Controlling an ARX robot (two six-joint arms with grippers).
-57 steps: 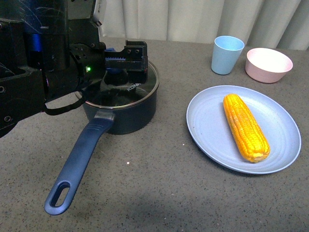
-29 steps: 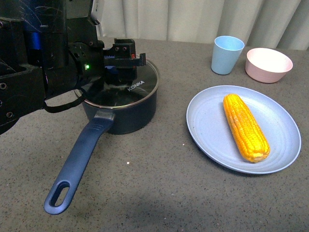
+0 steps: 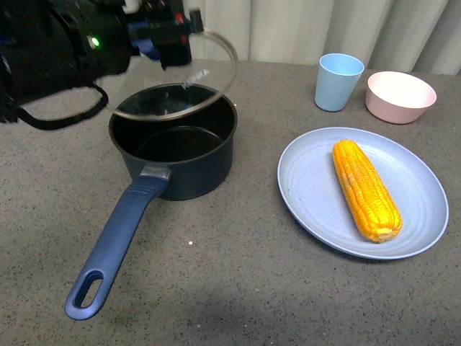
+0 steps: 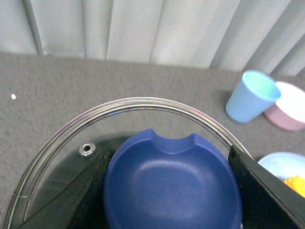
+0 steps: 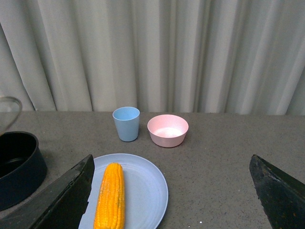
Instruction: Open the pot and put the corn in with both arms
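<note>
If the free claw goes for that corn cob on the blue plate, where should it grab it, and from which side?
Probably the thick middle of the corn, coming straight down with the open right claw, jaws across the cob. It lies flat on the plate, so only top and sides are free, and its tapered ends could slip.

Navy pot (image 3: 189, 155) open, handle toward me. Glass lid (image 3: 205, 68) tilted over its rim in my left gripper (image 3: 167, 36). Corn (image 3: 366, 189) flat on plate (image 3: 310, 194), right of pot.
</note>
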